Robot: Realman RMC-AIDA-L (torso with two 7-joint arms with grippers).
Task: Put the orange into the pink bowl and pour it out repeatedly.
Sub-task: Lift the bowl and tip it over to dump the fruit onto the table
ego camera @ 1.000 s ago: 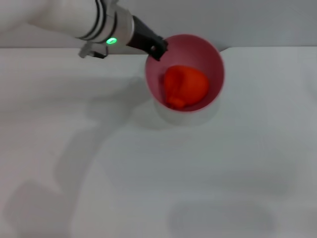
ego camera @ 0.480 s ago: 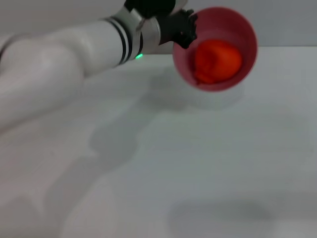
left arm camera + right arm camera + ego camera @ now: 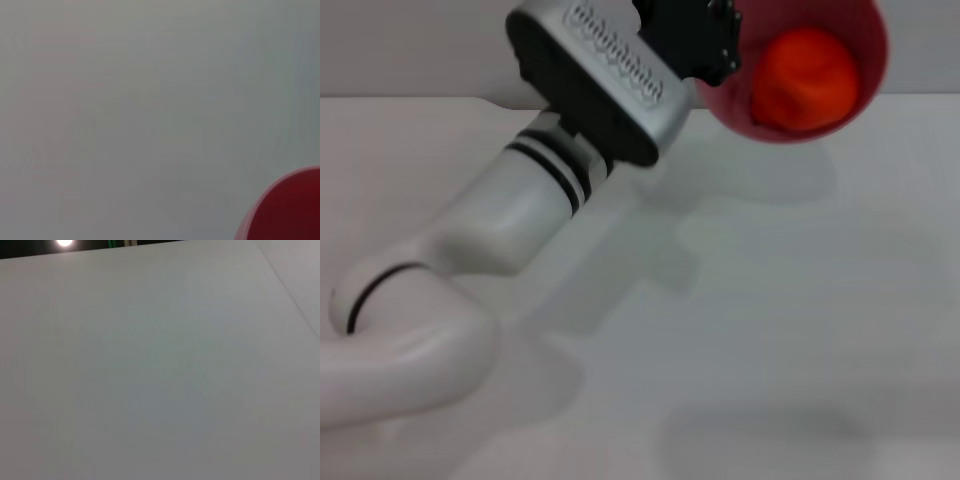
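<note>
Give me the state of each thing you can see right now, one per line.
pink bowl: lifted off the table, tilted, gripped at its rim.
orange: inside the bowl, not poured out.
left gripper: shut on the bowl's rim.
table: bare white surface below the bowl.
right gripper: not in view.

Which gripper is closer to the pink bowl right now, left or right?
Left. The left gripper is at the pink bowl's rim, holding it lifted with the orange inside. The right gripper appears in no view, so it is farther off.
</note>
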